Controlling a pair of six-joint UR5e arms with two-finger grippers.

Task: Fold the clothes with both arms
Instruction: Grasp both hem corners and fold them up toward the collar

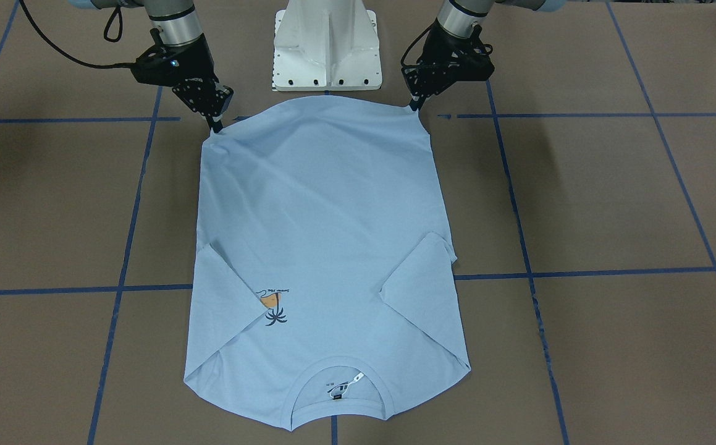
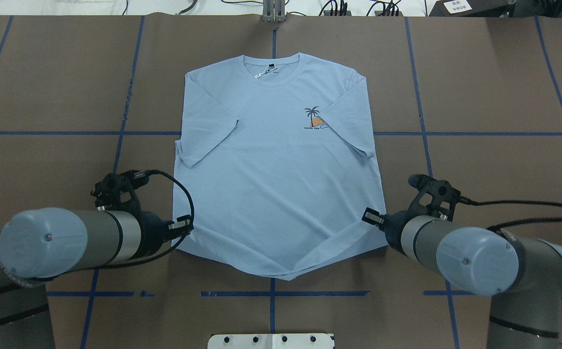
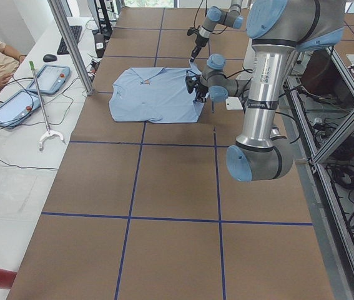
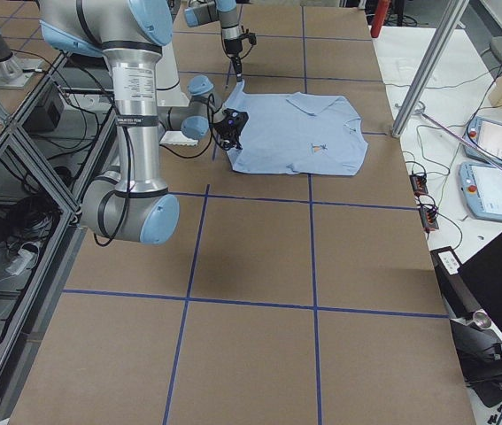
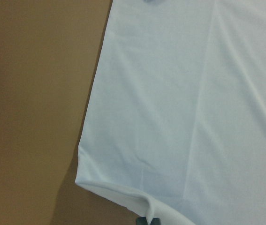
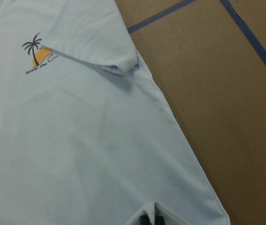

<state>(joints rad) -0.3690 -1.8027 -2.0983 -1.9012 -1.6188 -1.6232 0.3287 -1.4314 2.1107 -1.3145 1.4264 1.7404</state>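
Brown blue-taped table bears a light blue short-sleeved T-shirt, flat, sleeves folded inward; black left end effector and right end effector each pinch one hem corner.

There is one light blue T-shirt, bearing one palm print and one white neck tag. There are two arms, the left arm and the right arm. They carry two grippers, the left gripper and the right gripper, with one hem corner at each pair of fingers. One white pedestal base sits between them. Well beyond the fingers lie what look like two teach pendants.
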